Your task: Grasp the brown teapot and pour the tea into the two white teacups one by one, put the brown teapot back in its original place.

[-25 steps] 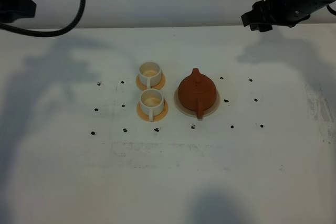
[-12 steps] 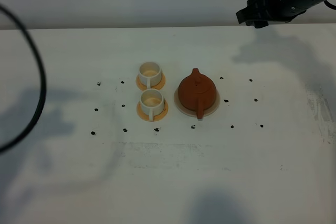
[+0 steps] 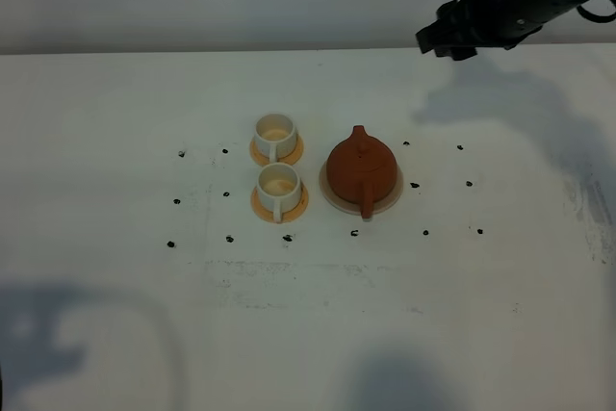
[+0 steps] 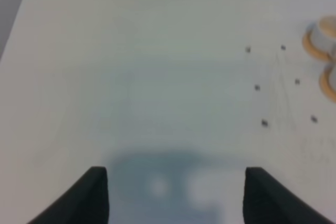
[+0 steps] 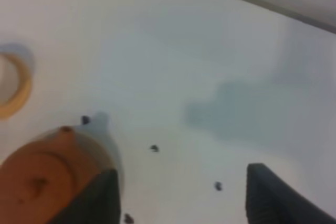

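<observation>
Brown teapot [image 3: 361,168] is seen upright on the cream-white coaster [image 3: 385,205], right of the middle of the table [image 3: 115,122], with its handle turned to the near side. It has not been moved since the earlier frames. Just left of it the far teacup [image 3: 274,132] and the near teacup [image 3: 278,183] are set one behind the other, each on an orange coaster [image 3: 299,204]; neither has been shifted.

The right claw [image 3: 445,38] is held above the far right of the table, well apart from the teapot, and has been carried a little leftward over the last second. In the right wrist view its fingers [image 5: 102,198] are spread wide with nothing between them — released.

The left claw [image 4: 176,198] is likewise spread and empty in the left wrist view, over the table and well apart from the teacups. In the high view the left arm and its black cable, present at the far left before, are gone — only a shadow [image 3: 58,334] is left at the near left.
</observation>
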You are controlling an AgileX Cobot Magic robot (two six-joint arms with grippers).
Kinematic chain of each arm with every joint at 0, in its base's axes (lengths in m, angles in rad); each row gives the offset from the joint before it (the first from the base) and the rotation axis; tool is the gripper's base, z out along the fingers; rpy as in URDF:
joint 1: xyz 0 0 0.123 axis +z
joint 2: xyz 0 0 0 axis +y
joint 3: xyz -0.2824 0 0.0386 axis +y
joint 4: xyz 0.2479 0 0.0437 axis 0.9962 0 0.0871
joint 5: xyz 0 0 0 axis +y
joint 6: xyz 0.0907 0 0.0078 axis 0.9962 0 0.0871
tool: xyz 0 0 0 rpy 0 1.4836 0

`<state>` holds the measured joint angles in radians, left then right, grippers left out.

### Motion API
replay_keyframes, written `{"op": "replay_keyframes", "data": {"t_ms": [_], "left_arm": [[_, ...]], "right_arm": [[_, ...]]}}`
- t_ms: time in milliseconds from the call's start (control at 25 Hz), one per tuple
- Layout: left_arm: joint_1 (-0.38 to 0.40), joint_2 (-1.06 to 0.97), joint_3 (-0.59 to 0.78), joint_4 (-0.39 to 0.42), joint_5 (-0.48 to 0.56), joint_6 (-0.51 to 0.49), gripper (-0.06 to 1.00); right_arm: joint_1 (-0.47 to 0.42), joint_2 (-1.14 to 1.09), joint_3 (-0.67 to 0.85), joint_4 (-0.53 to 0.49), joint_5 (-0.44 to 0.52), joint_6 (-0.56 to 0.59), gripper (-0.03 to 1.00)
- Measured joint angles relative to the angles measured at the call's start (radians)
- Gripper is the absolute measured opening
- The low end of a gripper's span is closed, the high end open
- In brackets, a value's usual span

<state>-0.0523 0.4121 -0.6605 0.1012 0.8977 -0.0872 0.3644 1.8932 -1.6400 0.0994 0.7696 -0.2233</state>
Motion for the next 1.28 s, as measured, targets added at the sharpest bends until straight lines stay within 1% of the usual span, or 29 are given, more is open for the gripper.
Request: {"op": "replay_keyframes", "data": {"t_ms": [80,240,480,560,1040,1280], "left_arm": [[0.000,-0.064,0.033,0.000,0.050,-0.015,0.53],[0.000,-0.183,0.067,-0.015,0.107,-0.025,0.53],[0.000,-0.348,0.146,-0.023,0.156,-0.027,0.53],[0.000,-0.398,0.153,-0.025,0.162,-0.026,0.52],[0.000,-0.414,0.153,-0.025,0.162,-0.022,0.51],[0.062,-0.419,0.153,-0.024,0.162,-0.022,0.51]], "right_arm": [[0.021,0.000,0.000,-0.004,0.000,0.000,0.54],[0.046,0.000,0.000,-0.008,0.002,0.000,0.54],[0.059,0.000,-0.001,-0.015,0.012,0.001,0.54],[0.065,0.000,-0.001,-0.019,0.020,0.001,0.54],[0.067,0.000,-0.001,-0.028,0.031,0.000,0.54],[0.067,0.000,-0.001,-0.029,0.032,0.001,0.54]]}}
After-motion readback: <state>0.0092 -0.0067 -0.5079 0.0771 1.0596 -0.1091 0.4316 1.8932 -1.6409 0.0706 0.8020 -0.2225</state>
